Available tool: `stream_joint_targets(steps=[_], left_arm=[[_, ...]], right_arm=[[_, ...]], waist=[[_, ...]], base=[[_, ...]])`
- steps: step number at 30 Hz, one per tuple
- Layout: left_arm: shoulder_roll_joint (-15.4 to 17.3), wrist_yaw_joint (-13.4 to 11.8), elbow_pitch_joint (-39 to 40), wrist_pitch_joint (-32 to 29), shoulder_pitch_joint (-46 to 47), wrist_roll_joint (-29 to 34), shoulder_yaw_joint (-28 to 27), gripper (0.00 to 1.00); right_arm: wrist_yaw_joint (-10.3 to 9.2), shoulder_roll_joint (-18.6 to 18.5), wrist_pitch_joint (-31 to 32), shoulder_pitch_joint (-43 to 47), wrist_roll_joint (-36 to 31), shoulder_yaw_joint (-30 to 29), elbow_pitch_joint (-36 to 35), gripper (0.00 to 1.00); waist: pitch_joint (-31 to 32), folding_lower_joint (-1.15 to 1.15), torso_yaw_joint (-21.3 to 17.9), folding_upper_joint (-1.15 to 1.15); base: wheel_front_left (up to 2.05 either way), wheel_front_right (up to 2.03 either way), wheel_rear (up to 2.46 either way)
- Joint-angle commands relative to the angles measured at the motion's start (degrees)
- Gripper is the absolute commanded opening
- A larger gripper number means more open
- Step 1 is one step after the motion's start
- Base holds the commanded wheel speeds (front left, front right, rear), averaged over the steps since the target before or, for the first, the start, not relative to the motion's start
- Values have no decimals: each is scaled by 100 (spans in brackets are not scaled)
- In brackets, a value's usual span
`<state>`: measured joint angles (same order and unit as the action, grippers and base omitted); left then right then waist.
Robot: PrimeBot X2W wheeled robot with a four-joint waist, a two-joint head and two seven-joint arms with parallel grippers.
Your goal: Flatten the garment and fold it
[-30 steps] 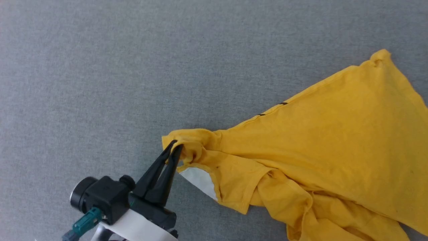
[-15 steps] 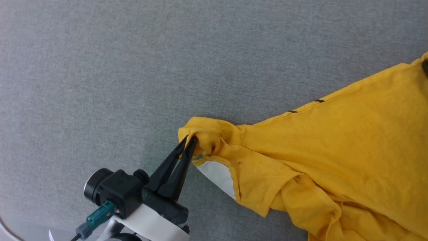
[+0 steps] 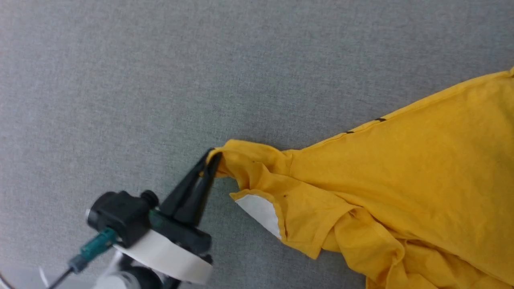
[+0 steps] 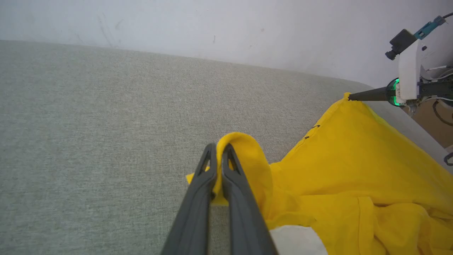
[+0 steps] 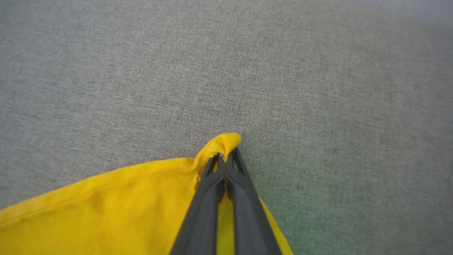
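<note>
The yellow garment (image 3: 401,180) lies rumpled on the grey fabric surface (image 3: 160,80), spreading from the centre to the right edge of the head view, with a white patch (image 3: 261,212) showing at its lower left hem. My left gripper (image 3: 212,155) is shut on the garment's left corner, lifting a fold of cloth (image 4: 244,156). In the left wrist view my left gripper (image 4: 219,150) pinches that fold. My right gripper (image 5: 225,156) is shut on another yellow corner (image 5: 223,141), and appears as the right gripper (image 4: 350,97) at the far tip of the garment.
A pale wall (image 4: 212,24) rises behind the grey surface. The surface's right edge (image 4: 396,117) runs close to the right gripper, with brown floor and cables (image 4: 439,120) beyond it. Bare grey fabric stretches left of and beyond the garment.
The head camera has shifted, so the garment sits further right. My left gripper has drawn its corner leftwards, pulling the cloth tauter. The garment's far corner now lies beyond the right edge of the head view.
</note>
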<state>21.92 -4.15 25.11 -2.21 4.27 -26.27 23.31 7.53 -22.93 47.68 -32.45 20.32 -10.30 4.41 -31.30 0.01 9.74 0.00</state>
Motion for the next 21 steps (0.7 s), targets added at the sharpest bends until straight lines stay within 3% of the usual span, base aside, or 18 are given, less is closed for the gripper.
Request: stream_joint_targets(steps=[1,8,16,21], left_arm=[[60,23,-18,50,154,-29,-94,0],[532,94,-397,260,999,434,-583,0],[1252,804,-1262,72,2989,777,-758,0],[1396,1091,-1901,-246,4413,621,-451,0]], right_arm=[[-4,56,-46,85,59,30,-5,0],[-4,307,-538,-18,340,-62,-399,0],[-4,600,-1317,-1071,199,18,-405,0],[-4,740,-1623,-1955,14,158,104,0]], waist=[[337,-1,-201,0],[1043,-1,-520,0],[1693,-1,-878,0],[1914,-1,-1027,0]], base=[[0,0,0],[0,0,0],[0,0,0],[0,0,0]])
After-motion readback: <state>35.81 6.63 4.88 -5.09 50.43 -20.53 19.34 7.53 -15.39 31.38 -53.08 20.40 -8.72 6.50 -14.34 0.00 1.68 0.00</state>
